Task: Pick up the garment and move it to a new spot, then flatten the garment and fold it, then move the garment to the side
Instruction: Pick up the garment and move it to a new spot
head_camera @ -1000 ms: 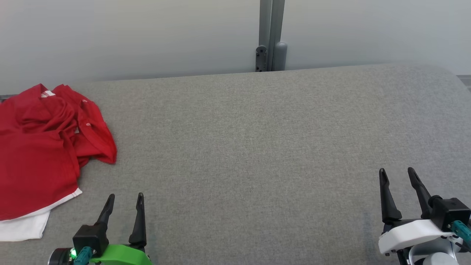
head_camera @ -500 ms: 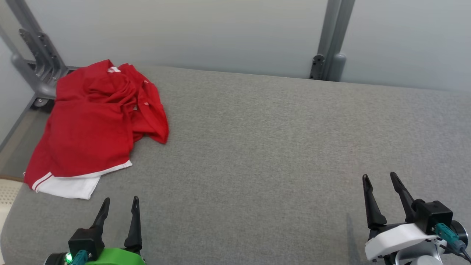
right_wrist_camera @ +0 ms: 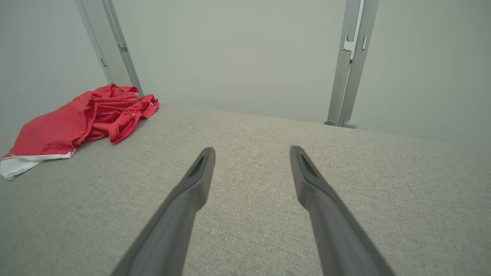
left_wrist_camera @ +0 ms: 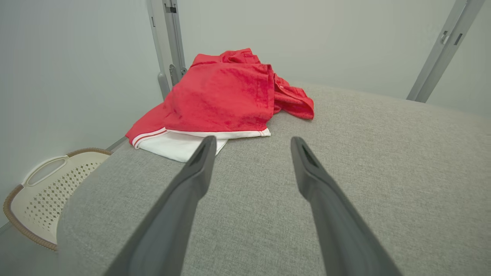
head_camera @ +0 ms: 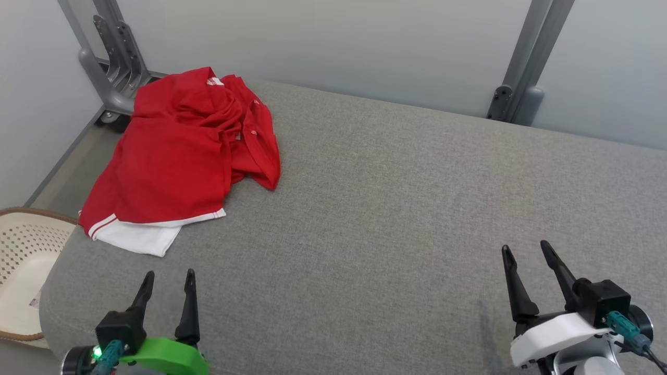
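Note:
The garment (head_camera: 172, 156), a crumpled red jersey with a white, red-striped sleeve poking out at its near edge, lies at the far left corner of the grey padded surface (head_camera: 391, 208). In the left wrist view the garment (left_wrist_camera: 222, 99) sits just beyond my fingertips. My left gripper (head_camera: 169, 277) hovers open and empty at the lower left, short of the white sleeve. My right gripper (head_camera: 525, 248) is open and empty at the lower right, far from the garment (right_wrist_camera: 76, 122). Both stand above bare surface.
A cream perforated basket (head_camera: 21, 271) with a brown rim stands on the floor off the surface's left edge. Grey metal posts (head_camera: 521, 62) and a bracket (head_camera: 112, 62) rise along the pale wall behind. The surface's left corner is rounded.
The camera has turned left, so the whole scene shifted right and the basket came into view. Garment lies as before. Both grippers stay open.

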Tool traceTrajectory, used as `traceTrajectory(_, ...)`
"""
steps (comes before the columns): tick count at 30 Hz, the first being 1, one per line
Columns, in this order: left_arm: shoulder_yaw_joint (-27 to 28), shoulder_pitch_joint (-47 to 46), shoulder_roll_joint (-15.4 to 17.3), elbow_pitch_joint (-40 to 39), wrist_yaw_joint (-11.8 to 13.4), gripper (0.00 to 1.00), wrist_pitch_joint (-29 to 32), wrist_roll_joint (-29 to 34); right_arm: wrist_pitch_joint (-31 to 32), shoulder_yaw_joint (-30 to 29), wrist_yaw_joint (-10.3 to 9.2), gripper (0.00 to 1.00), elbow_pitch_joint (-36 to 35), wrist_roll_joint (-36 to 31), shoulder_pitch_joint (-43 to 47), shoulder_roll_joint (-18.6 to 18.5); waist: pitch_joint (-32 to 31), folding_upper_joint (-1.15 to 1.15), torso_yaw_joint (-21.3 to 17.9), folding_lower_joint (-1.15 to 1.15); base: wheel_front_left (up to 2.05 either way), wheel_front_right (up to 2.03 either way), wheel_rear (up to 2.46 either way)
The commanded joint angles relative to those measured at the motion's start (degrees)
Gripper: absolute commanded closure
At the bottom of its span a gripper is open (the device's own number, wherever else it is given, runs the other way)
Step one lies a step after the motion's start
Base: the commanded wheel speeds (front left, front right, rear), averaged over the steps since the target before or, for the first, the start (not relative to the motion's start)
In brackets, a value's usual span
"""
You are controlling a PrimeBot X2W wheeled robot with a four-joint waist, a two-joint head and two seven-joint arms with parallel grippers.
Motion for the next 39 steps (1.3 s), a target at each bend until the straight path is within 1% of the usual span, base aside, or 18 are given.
traceTrajectory(1, -1.2, -2.5, 0.8, 1.8, 0.0, 0.00, 0.2, -0.9, -0.2, -0.3, -0.02, 0.00, -0.2, 0.2, -1.3, -0.8, 3.0, 0.00, -1.4, 0.00, 0.00, 0.00, 0.00)
traceTrajectory(4, -2.9, -8.7, 2.3, 5.5, 0.1, 0.00, 3.6, -2.5, -0.2, -0.7, -0.02, 0.00, -0.9, 0.0, -2.9, -2.0, 7.0, 0.00, -2.2, 0.00, 0.00, 0.00, 0.00)
traceTrajectory(8, -4.7, -18.3, 3.5, 8.9, 0.1, 0.00, 9.2, -5.6, -0.2, -0.2, -0.02, 0.00, -1.8, -0.6, -6.8, -3.9, 14.2, 0.00, -3.6, 0.00, 0.00, 0.00, 0.00)
traceTrajectory(10, -4.7, -22.9, 3.4, 10.4, 0.1, 0.00, 11.5, -7.8, -0.2, 0.2, -0.02, 0.00, -2.2, -0.7, -8.8, -4.8, 17.7, 0.00, -4.3, 0.00, 0.00, 0.00, 0.00)
traceTrajectory(13, -4.8, -30.1, 3.9, 13.3, 0.1, 0.00, 15.4, -8.9, -0.2, 0.8, -0.02, 0.00, -2.6, -0.8, -11.9, -5.8, 22.4, 0.00, -5.5, 0.00, 0.00, 0.00, 0.00)
traceTrajectory(16, -4.5, -37.2, 4.7, 16.2, 1.4, 0.00, 18.6, -8.8, -0.2, 1.5, -0.02, 0.00, -3.0, -0.8, -14.3, -6.4, 26.1, 0.00, -6.8, 0.00, 0.00, 0.00, 0.00)
traceTrajectory(19, -4.2, -42.3, 5.7, 19.2, 3.5, 0.00, 21.1, -8.2, -0.2, 1.7, -0.02, 0.00, -3.2, -0.4, -15.9, -6.2, 28.4, 0.00, -8.2, 0.00, 0.00, 0.00, 0.00)
traceTrajectory(23, -4.5, -47.0, 7.8, 23.2, 7.0, 0.00, 22.8, -6.1, -0.2, 1.5, -0.02, 0.00, -3.2, -0.1, -17.0, -5.2, 29.8, 0.00, -10.2, 0.00, 0.00, 0.00, 0.00)
traceTrajectory(26, -5.2, -48.6, 10.5, 25.8, 10.3, 0.00, 22.9, -3.3, -0.2, 1.1, -0.02, 0.00, -3.1, 0.1, -17.0, -4.2, 30.0, 0.00, -11.4, 0.00, 0.00, 0.00, 0.00)
traceTrajectory(28, -5.3, -48.8, 11.7, 27.4, 11.1, 0.00, 23.3, -2.8, -0.2, 0.9, -0.02, 0.00, -3.1, 0.2, -16.9, -3.9, 29.8, 0.00, -12.0, 0.00, 0.00, 0.00, 0.00)
traceTrajectory(30, -5.3, -48.9, 12.5, 28.8, 11.1, 0.00, 23.8, -2.8, -0.2, 0.6, -0.02, 0.00, -3.1, 0.5, -16.7, -3.5, 29.6, 0.00, -12.4, 0.00, 0.00, 0.00, 0.00)
traceTrajectory(31, -5.3, -48.9, 12.9, 29.4, 11.0, 0.33, 24.1, -2.9, -0.2, 0.6, -0.02, 0.00, -3.1, 0.4, -16.5, -3.4, 29.4, 0.00, -12.6, 0.00, 0.00, 0.00, 0.00)
traceTrajectory(32, -5.3, -48.9, 13.3, 30.0, 11.1, 0.81, 24.3, -2.8, -0.2, 0.5, -0.02, 0.00, -3.0, 0.5, -16.3, -3.3, 29.2, 0.00, -12.7, 0.00, 0.00, 0.00, 0.00)
traceTrajectory(33, -5.4, -48.7, 13.7, 30.8, 11.1, 1.00, 24.8, -2.7, -0.2, 0.4, -0.02, 0.00, -2.9, 0.5, -16.1, -3.1, 28.9, 0.00, -12.7, 0.00, 0.00, 0.00, 0.00)
traceTrajectory(35, -5.1, -48.4, 13.8, 32.0, 10.4, 1.00, 25.7, -3.6, -0.2, 0.3, -0.02, 0.00, -2.5, 0.6, -15.6, -2.9, 28.0, 0.00, -12.8, 0.00, 0.00, 0.00, 0.00)
traceTrajectory(39, -5.1, -48.3, 14.4, 31.9, 8.9, 1.00, 25.2, -4.5, -0.2, -0.1, -0.02, 0.00, -2.1, 0.9, -14.1, -2.7, 25.3, 0.00, -12.2, 0.00, 0.00, 0.00, 0.00)
